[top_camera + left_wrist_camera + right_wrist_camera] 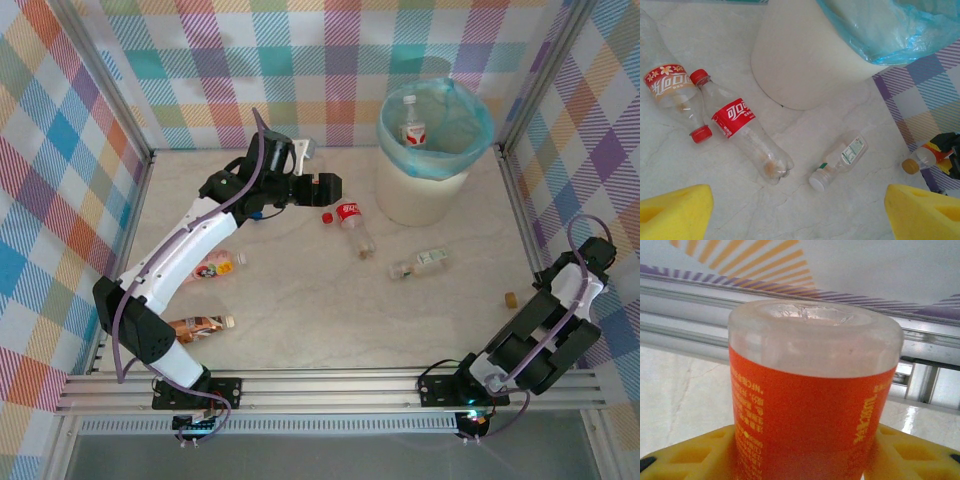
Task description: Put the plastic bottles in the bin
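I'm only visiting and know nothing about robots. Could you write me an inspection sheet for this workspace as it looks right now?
Surface: pale marbled table, bare between the bottles.
Job's things: white bin with a teal bag, one bottle inside; two red-capped bottles lying on the table, touching; a clear bottle lying on the table nearer the right arm; two orange bottles beside the left arm.
Clutter: nothing seen.
Grippers: left gripper jaws open, holding nothing, above the table; right gripper jaws closed on an orange-labelled bottle.
Cables: a purple cable loops along each arm.
Surroundings: checked cloth walls, metal rail at the near edge.
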Robot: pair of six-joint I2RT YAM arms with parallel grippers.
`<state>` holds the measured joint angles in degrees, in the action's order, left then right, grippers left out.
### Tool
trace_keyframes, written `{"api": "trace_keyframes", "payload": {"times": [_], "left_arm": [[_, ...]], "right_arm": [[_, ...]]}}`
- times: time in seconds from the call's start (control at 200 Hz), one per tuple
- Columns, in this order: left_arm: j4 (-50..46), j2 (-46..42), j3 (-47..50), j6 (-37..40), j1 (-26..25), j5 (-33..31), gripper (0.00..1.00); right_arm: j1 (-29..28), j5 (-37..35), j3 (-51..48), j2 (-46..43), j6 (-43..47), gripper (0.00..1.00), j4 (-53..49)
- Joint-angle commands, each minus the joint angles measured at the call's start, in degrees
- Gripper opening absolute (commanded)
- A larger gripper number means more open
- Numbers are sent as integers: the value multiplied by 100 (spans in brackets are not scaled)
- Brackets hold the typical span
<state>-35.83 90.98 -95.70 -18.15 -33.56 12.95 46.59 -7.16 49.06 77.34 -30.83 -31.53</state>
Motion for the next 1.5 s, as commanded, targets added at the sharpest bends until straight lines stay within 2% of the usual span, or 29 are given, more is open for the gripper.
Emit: {"api": "trace_keyframes", "payload": {"times": [0.0, 0.12, 0.335, 0.42, 0.615, 0.825, 0.985, 1.18, 1.305, 1.495], "left_arm": [[94, -230, 36, 94, 78, 10, 89], [103, -239, -49, 93, 117, -20, 89], [112, -221, -217, 83, 207, -64, 89], [99, -208, -314, 63, 227, -71, 89], [76, -186, -534, 47, 235, -73, 88], [261, 14, -772, -117, 245, -29, 88], [147, 385, -1246, -249, 254, 157, 87], [165, 915, -1963, -443, 271, 387, 87], [-5, 1555, -2896, -658, 280, 738, 86], [-306, 2506, -4240, -873, 280, 886, 85]], "right_arm": [[-10, 504, 9, -395, -71, 56, -42], [-561, 636, 73, -841, -246, 52, 5], [-2618, -458, 801, -1359, -317, 49, -208], [-3177, -852, 1179, -1445, -349, 49, -293], [-4095, -1774, 1933, -1757, -215, 48, -345], [-4878, -1887, 2644, -1901, 31, 47, 87], [-5619, -1981, 3550, -1485, 501, 46, 494], [-6410, -1934, 5053, -251, 1638, 46, 1215], [-6463, -1827, 5828, 703, 2169, 50, 1626], [-6445, -2237, 5883, 1761, 2862, 51, 2781]]}}
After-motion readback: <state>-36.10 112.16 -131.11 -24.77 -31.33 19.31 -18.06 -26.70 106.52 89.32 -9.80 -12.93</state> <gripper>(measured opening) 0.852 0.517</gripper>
